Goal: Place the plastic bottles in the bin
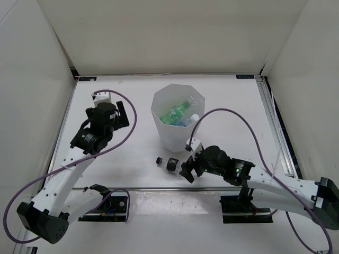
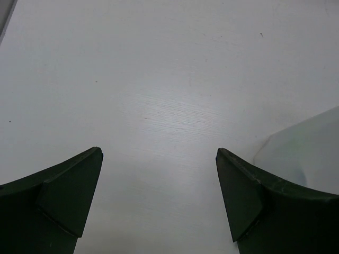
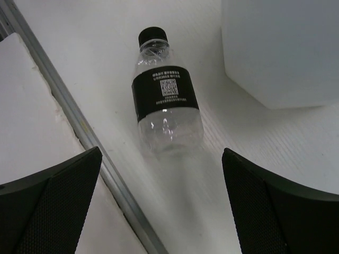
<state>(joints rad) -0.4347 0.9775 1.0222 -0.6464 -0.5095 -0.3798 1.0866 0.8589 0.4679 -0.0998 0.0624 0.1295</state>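
The white faceted bin (image 1: 159, 114) stands mid-table with a green bottle (image 1: 177, 112) and clear bottles with blue (image 1: 192, 120) inside. A clear bottle with black label and cap (image 1: 168, 163) lies on its side on the table, just below the bin. In the right wrist view this bottle (image 3: 165, 106) lies ahead of my open, empty right gripper (image 3: 161, 203), cap pointing away, with the bin wall (image 3: 280, 47) at upper right. My right gripper (image 1: 189, 172) sits just right of the bottle. My left gripper (image 1: 121, 115) is open and empty, left of the bin, over bare table (image 2: 159, 203).
A metal rail (image 3: 90, 143) runs along the table's near edge, close to the bottle's near side. White enclosure walls stand on the left, back and right. Purple cables loop from both arms. The bin's wall (image 2: 307, 153) shows at the right of the left wrist view.
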